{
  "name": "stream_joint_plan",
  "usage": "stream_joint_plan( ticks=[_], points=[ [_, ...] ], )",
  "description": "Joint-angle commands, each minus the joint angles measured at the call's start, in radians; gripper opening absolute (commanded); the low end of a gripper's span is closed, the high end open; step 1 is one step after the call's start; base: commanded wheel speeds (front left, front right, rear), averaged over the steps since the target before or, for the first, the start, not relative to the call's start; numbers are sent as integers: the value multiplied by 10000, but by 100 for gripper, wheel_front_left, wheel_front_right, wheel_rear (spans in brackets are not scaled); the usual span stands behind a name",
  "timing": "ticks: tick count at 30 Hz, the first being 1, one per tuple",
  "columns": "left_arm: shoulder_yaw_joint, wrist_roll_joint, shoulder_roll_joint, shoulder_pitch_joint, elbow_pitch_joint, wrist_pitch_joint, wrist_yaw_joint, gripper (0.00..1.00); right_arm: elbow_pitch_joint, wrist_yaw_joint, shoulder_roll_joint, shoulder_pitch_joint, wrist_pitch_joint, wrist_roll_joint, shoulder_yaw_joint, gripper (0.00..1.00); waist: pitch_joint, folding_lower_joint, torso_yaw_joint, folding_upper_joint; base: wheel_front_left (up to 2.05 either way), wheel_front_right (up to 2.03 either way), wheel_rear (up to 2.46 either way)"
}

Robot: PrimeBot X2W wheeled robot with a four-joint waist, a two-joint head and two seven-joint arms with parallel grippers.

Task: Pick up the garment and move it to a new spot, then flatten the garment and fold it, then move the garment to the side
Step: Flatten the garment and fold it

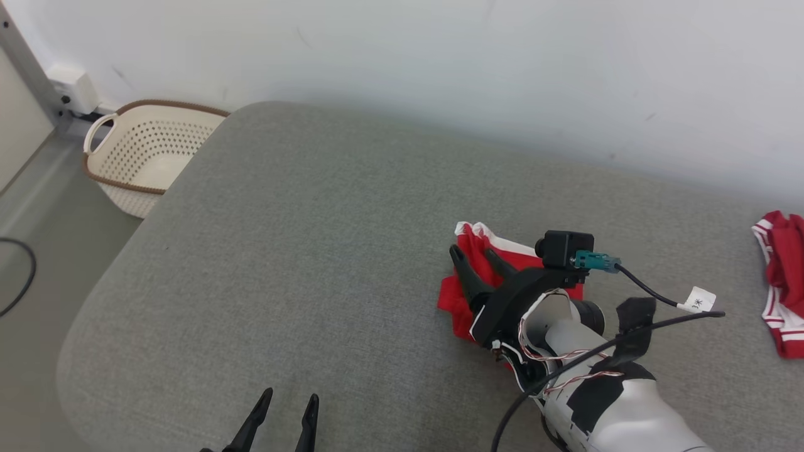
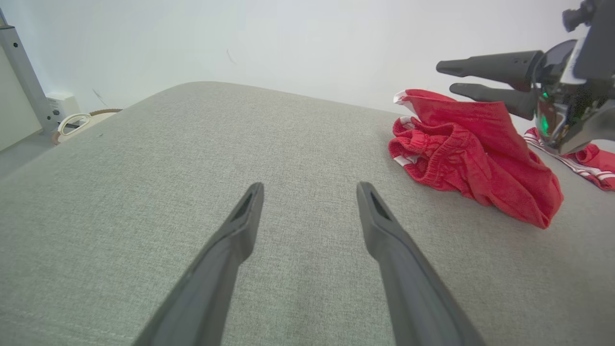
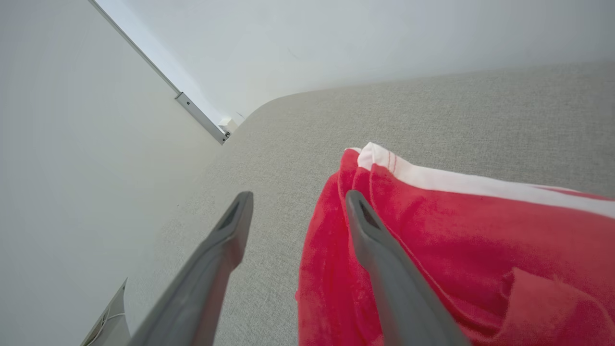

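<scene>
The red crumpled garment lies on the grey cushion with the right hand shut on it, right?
No, the right hand is open, as the right wrist view shows; the red crumpled garment does lie on the grey cushion.

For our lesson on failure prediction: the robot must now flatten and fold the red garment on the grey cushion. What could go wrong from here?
1. The red shorts lie bunched in a heap. The open right end effector, hovering over one edge, may pinch several layers, so they won't spread flat.
2. A second red striped garment lies near the right side of the grey cushion. Spreading the shorts could drag across it or confuse the two.
</scene>
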Motion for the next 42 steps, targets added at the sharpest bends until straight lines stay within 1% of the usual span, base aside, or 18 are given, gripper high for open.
stream_joint_plan(
  ticks=[1,4,8,14,17,19,25,32,42],
  points=[
    [27,23,115,211,-50,-81,49,100,-417,-1,-152,184,-181,110,129,100,-205,-1,-238,-1,0,0,0],
    [63,0,178,294,-138,-66,101,100,-1089,-1,-485,331,-428,237,228,100,-317,-1,-402,-1,0,0,0],
    [117,-40,285,454,-267,-6,183,100,-1718,-1,-1097,454,-710,117,249,100,-418,-1,-586,-1,0,0,0],
    [139,-70,389,588,-484,56,269,100,-2020,-1,-2002,789,-894,-167,-41,100,-422,-1,-801,-1,0,0,0],
    [130,-72,419,614,-552,79,305,100,-1921,-1,-2413,1065,-939,-318,-242,100,-429,-1,-883,-1,0,0,0],
    [121,-87,439,621,-595,102,333,100,-1794,-1,-2562,1230,-972,-493,-338,100,-441,-1,-934,-1,0,0,0],
    [94,-117,495,652,-650,132,342,100,-1468,-1,-2577,1746,-918,-660,-401,100,-450,-1,-1011,-1,0,0,0],
    [45,-158,556,599,-716,127,352,100,-1518,-1,-2228,2065,-717,-636,-284,100,-344,-1,-1014,-1,0,0,0],
    [-84,-207,517,384,-598,90,319,100,-1321,-1,-1946,1798,57,-499,129,100,-89,-1,-631,-1,0,0,0]
  ],
)
